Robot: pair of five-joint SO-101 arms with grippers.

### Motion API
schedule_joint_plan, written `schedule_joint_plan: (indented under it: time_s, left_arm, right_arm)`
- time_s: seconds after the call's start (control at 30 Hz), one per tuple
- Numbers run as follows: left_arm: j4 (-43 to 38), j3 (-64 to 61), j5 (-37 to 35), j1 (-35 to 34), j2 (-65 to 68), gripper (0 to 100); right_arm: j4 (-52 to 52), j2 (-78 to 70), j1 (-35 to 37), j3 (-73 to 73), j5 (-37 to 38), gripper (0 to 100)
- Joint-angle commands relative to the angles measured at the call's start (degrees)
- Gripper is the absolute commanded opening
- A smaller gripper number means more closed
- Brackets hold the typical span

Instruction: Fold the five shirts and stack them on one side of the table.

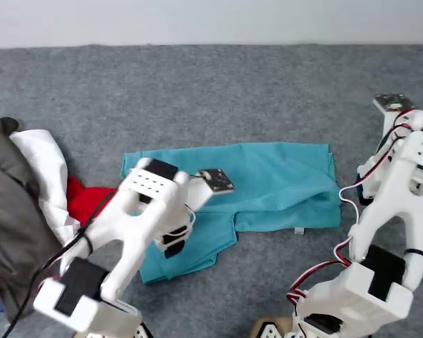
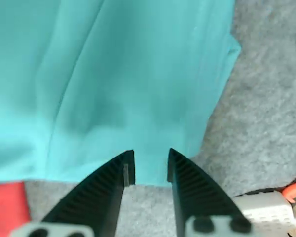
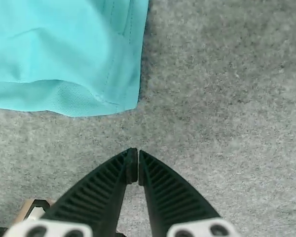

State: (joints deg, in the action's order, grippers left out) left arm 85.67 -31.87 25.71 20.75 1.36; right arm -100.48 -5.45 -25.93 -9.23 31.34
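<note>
A teal shirt (image 1: 275, 179) is seen spread across the middle of the grey table (image 1: 218, 91), its cloth creased and one part trailing toward the lower centre of the frame. The left arm is bent over the shirt's left end at the lower left of the high view. The left claw (image 2: 150, 165) is held released, its jaws narrowly parted with nothing between them, above the edge where teal cloth meets table. At the frame's right edge, the right claw (image 3: 134, 168) is clenched on nothing and hangs over bare table just beside a corner of the shirt. A dark garment (image 1: 7, 211), a white shirt (image 1: 46, 165) and a red shirt (image 1: 84, 197) are heaped together at the left edge.
</note>
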Motion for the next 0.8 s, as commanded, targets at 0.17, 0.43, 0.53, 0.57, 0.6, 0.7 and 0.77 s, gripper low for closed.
schedule_joint_plan:
  time_s: [0.17,0.43,0.53,0.57,0.6,0.7,0.77]
  left_arm:
    - [-2.81,1.71,0.09,0.18,10.37,12]
    - [2.02,1.19,7.38,-9.76,7.91,12]
    - [4.31,1.19,8.79,-11.08,4.66,12]
    - [4.92,1.19,8.88,-11.08,3.52,12]
    - [5.63,1.19,8.79,-10.81,2.55,12]
    - [7.21,1.19,8.79,-10.11,0.09,12]
    - [8.09,1.45,8.70,-10.11,-1.32,12]
  right_arm:
    - [-2.51,3.56,-0.84,-0.35,-0.44,0.9]
    - [-2.42,3.56,-0.84,-0.35,-0.44,0.9]
    - [-2.42,3.56,-0.57,-0.35,-0.44,0.9]
    - [-2.42,3.56,-0.48,-0.35,-0.44,0.9]
    - [-2.33,3.56,-0.48,-0.44,-0.44,0.9]
    - [-2.33,3.56,0.04,-0.53,-0.44,0.9]
    - [-2.33,3.56,0.31,-0.53,-0.44,0.9]
